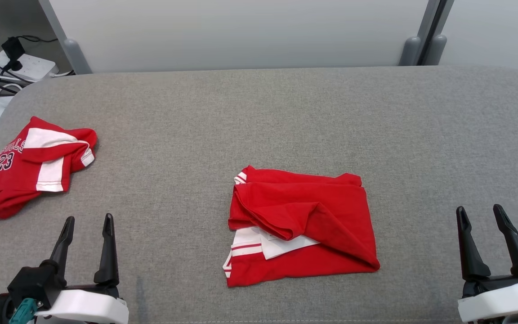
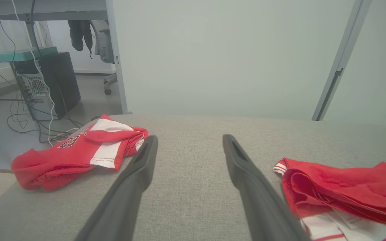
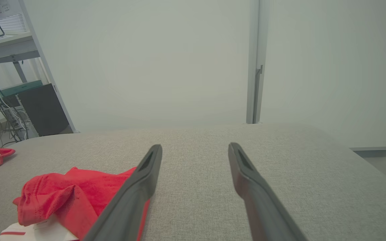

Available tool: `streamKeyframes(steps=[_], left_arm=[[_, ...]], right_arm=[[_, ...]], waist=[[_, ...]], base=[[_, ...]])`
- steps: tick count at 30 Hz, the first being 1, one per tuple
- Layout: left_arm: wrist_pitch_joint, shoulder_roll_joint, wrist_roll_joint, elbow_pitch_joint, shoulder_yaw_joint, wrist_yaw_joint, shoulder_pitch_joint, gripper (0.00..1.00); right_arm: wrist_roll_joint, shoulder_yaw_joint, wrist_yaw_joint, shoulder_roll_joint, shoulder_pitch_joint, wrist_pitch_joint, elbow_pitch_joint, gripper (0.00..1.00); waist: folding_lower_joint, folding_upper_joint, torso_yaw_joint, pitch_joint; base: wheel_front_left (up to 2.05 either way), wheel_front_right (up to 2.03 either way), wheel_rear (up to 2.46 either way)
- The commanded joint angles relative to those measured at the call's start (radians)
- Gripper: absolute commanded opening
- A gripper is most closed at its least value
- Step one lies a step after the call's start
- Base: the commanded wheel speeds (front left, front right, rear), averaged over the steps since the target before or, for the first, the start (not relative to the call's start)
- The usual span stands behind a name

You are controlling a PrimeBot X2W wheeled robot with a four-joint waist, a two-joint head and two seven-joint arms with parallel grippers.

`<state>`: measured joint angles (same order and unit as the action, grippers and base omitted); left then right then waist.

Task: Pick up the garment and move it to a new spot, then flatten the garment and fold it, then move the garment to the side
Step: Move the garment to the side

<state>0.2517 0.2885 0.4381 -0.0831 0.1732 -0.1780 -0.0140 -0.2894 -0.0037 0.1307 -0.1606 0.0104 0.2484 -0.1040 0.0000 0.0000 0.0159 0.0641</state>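
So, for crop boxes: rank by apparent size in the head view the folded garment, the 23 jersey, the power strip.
Folded garment
23 jersey, cropped at the left edge, so close call
Power strip, also farthest

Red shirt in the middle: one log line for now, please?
folded garment: centre, untouched | left gripper: open, empty | right gripper: open, empty

Two red garments lie on the one grey table (image 1: 286,112): one folded garment (image 1: 304,220) at its middle; one crumpled jersey (image 1: 20,171) at its left edge; two grippers over its near edge, the left gripper (image 1: 89,219) and the right gripper (image 1: 480,209), each with two spread fingers (image 1: 106,252); one power strip (image 1: 29,67) beyond its far left corner.
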Motion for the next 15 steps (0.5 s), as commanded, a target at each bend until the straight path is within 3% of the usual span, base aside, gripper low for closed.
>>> streamKeyframes(steps=[1,9,15], left_arm=[[0.010,0.012,-0.010,0.026,-0.044,-0.002,0.029,1.00],[0.010,-0.002,-0.026,0.037,-0.034,0.009,0.046,1.00],[0.010,-0.010,-0.037,0.055,-0.021,0.014,0.078,1.00]], right_arm=[[0.011,0.012,0.000,-0.016,-0.006,0.013,0.029,1.00],[0.006,-0.002,0.000,-0.050,-0.045,-0.003,-0.054,1.00],[-0.040,0.067,0.000,-0.093,-0.147,-0.068,-0.206,1.00]], waist=[[0.0000,0.0000,0.005,0.001],[0.0000,0.0000,0.042,0.018],[0.0000,0.0000,0.097,0.048]], base=[[0.00,0.00,0.00],[0.00,0.00,0.00],[0.00,0.00,0.00]])
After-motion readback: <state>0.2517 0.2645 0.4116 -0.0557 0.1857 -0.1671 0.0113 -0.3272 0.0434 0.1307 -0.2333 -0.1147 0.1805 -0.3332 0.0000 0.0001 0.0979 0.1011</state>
